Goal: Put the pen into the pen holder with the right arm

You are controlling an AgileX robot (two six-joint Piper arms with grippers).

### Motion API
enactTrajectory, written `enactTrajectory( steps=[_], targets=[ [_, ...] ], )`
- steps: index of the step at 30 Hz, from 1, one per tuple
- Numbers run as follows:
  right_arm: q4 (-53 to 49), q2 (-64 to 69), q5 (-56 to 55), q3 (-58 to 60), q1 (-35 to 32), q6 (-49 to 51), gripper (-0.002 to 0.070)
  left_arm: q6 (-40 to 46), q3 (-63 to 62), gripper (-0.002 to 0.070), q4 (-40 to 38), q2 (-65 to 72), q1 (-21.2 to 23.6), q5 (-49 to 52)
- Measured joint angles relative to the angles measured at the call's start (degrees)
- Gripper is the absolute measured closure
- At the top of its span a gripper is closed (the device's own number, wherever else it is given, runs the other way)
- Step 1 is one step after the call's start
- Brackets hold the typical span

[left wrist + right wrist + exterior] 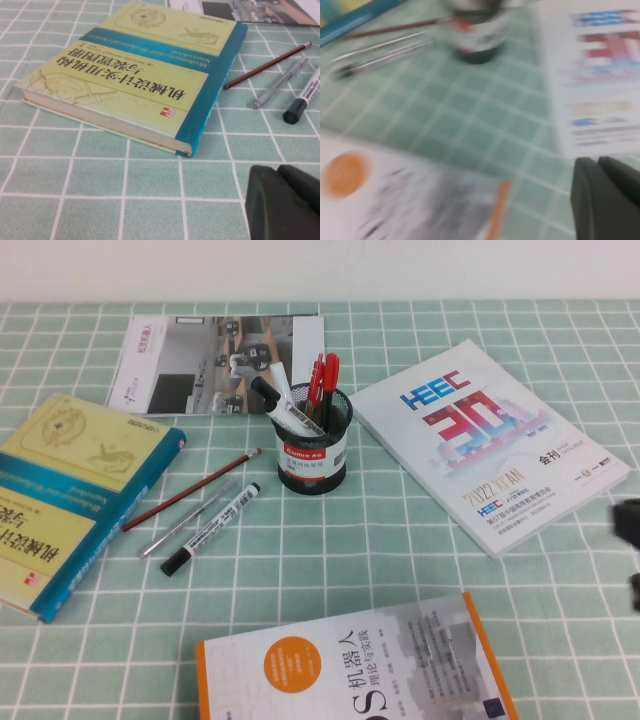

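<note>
The pen holder [315,455] is a black mesh cup with a red-banded white label, standing mid-table; it shows blurred in the right wrist view [477,37]. The pen [288,405], a fat white marker with a black cap, stands tilted inside the holder beside red pens [323,380]. My right gripper [628,535] is at the table's right edge, far from the holder, shut and empty [597,162]. My left gripper [277,170] is shut and empty over bare cloth near the yellow book; it is out of the high view.
A similar white marker [212,527], a thin silver pen [185,520] and a red pencil [190,490] lie left of the holder. A yellow-teal book [70,490] is far left, a magazine [200,365] behind, a HEEC booklet [490,440] right, an orange-white book [350,670] in front.
</note>
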Motion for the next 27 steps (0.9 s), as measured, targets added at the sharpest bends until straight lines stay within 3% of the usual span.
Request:
enactTrajectory(
  steps=[7, 11, 19, 27],
  targets=[
    [3.38, -11.38, -11.47, 17.84, -16.97, 0.24, 0.0695, 0.0, 0.0, 0.0678, 0.0, 0.0, 0.0, 0.0],
    [3.81, -19.29, -15.28, 26.91, -22.66, 0.24, 0.0695, 0.0, 0.0, 0.0678, 0.0, 0.0, 0.0, 0.0],
    [4.29, -36.81, -25.46, 40.14, -27.57, 0.24, 0.0695, 0.0, 0.0, 0.0678, 0.0, 0.0, 0.0, 0.0],
    [4.44, -46.21, -24.71, 43.97, -27.57, 0.24, 0.0695, 0.0, 0.0, 0.0679, 0.0, 0.0, 0.0, 0.0]
  ],
)
